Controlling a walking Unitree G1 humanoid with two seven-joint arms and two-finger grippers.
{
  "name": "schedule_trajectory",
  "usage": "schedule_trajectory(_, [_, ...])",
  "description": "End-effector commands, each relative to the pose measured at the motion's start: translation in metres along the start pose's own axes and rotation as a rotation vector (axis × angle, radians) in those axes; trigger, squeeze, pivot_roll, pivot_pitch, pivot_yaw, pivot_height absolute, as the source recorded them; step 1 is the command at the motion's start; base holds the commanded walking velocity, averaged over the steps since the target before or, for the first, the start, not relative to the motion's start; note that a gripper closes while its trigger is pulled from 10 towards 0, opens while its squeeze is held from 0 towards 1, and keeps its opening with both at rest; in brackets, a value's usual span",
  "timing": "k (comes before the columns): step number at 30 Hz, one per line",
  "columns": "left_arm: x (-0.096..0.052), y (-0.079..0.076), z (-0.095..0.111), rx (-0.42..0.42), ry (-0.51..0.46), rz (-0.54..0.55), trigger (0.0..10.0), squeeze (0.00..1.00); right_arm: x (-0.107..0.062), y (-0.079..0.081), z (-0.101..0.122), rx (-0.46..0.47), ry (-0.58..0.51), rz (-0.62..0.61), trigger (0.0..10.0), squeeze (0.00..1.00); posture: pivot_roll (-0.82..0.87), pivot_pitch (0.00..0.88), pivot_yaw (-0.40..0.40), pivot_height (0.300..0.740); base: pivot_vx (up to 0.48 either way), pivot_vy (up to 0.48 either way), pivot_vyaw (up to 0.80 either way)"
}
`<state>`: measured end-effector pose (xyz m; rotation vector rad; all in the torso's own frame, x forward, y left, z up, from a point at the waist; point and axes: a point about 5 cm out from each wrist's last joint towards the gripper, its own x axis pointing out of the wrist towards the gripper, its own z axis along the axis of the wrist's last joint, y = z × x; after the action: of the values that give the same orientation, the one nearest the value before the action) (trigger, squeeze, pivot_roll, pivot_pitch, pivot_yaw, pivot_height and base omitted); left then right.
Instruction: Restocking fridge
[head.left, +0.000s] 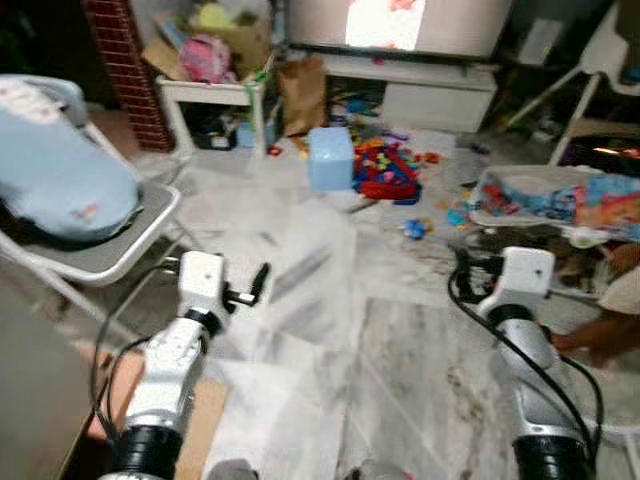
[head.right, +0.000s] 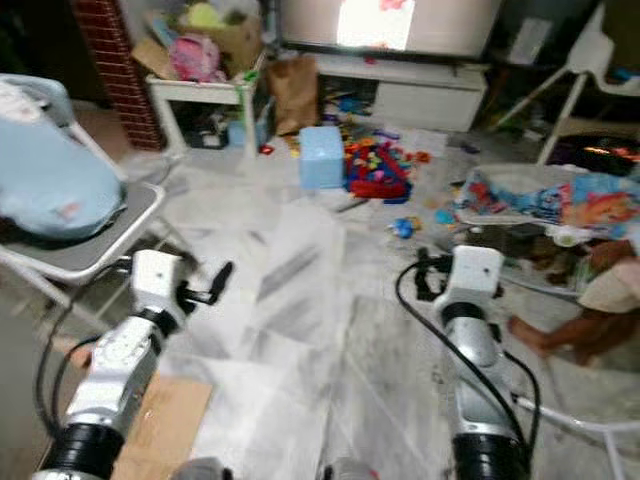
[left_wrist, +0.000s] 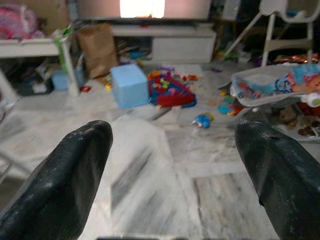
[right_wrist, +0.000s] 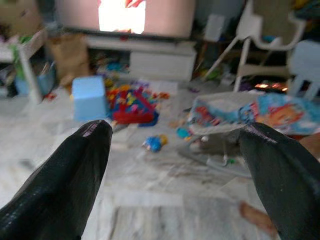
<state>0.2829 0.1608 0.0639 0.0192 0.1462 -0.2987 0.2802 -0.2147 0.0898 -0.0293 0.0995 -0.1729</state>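
Observation:
My left gripper (head.left: 252, 284) is held out low over the marble floor (head.left: 330, 330), open, with nothing between its black fingers (left_wrist: 75, 170). My right gripper (head.left: 461, 276) is raised at about the same height to the right. It is open too, and its fingers (right_wrist: 280, 175) are empty. Both point toward the far side of a living room, with a toy pile (head.left: 388, 170) and a light blue box (head.left: 330, 157) ahead.
A folding chair with a blue cushion (head.left: 60, 190) stands close on the left. A person's leg and foot (head.left: 598, 338) rest on the floor at right, beside a colourful baby seat (head.left: 560, 198). A white side table (head.left: 210, 95) and TV stand (head.left: 430, 95) line the back.

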Motion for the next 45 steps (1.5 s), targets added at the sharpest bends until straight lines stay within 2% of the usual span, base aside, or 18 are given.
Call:
schedule_trajectory(1, [-0.0032,0.0066,-0.0012,0.007,0.009,0.023,10.0,0.00,-0.0015,0.0050,-0.0035,0.008,0.015,0.011,10.0,0.00,0.05,0.000,-0.036,0.740,0.000,0.000,-0.80])
schedule_trajectory(25, [-0.0013,0.0054,0.0016,-0.008,-0.007,0.015,10.0,0.00,-0.0003,0.0050,-0.0027,0.008,0.013,0.008,10.0,0.00,0.05,0.000,-0.038,0.740,0.000,0.000,-0.80])
schedule_trajectory(45, [-0.0004,0.0062,0.0075,-0.005,-0.036,0.014,10.0,0.00,-0.0019,0.0054,-0.0005,0.017,0.003,-0.005,10.0,0.00,0.05,0.000,-0.032,0.740,0.313,0.000,-0.80])
